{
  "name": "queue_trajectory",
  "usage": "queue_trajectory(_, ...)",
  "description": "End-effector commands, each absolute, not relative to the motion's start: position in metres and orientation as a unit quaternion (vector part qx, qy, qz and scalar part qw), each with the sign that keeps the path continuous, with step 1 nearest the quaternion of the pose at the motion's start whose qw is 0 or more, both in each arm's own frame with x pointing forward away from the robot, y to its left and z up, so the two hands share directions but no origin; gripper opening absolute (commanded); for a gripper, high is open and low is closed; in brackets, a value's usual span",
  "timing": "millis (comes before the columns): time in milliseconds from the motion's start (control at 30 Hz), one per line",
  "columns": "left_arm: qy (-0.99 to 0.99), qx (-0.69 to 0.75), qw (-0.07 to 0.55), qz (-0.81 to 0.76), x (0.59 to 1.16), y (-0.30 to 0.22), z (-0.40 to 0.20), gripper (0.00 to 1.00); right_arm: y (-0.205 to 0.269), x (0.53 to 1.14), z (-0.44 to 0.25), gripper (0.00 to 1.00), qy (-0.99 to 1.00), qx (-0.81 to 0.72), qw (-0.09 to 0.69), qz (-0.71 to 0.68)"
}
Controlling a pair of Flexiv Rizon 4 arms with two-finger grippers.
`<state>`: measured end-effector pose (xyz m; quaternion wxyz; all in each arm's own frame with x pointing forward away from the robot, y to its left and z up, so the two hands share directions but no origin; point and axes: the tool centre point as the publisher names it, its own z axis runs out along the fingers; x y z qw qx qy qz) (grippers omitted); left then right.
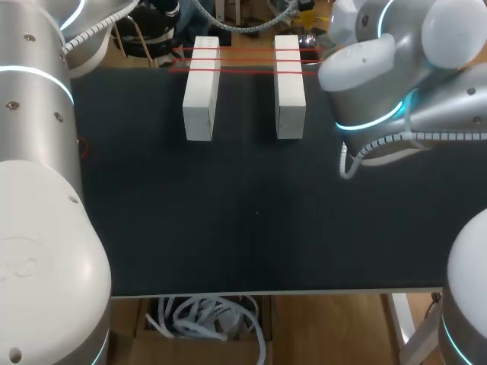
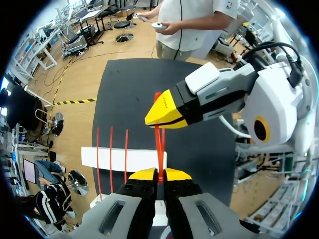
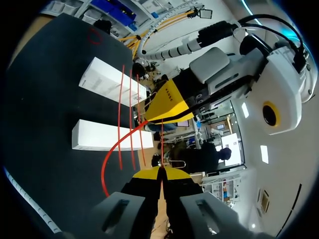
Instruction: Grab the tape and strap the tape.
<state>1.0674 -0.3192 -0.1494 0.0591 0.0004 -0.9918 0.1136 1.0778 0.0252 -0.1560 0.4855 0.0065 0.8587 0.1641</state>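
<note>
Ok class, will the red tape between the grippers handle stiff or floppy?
Probably floppy: the red tape sags in a loose curve beside the right gripper. Likely light: strands stretched across the white blocks leave them flat.

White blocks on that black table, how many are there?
2. The left block lies parallel to the right block, apart from it, with red tape strands across both. None looks hidden.

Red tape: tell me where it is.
Head view: red tape crosses the far ends of both white blocks; wrist views: a strand runs from left claw to right claw.
</note>
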Motion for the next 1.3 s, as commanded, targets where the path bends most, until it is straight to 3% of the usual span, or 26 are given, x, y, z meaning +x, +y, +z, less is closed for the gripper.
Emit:
queue_trajectory(33, -0.992, 0.001, 0.061, 0.111, 1.0687, -0.3200, -0.1482, 0.00, 0.0264, 1.0765, -0.1522, 0.00, 0.861, 0.007, 0.483, 0.160)
queue_trajectory(1300, -0.992, 0.001, 0.061, 0.111, 1.0687, -0.3200, -0.1482, 0.00, 0.0256, 1.0845, -0.1497, 0.00, 0.865, -0.017, 0.483, 0.135)
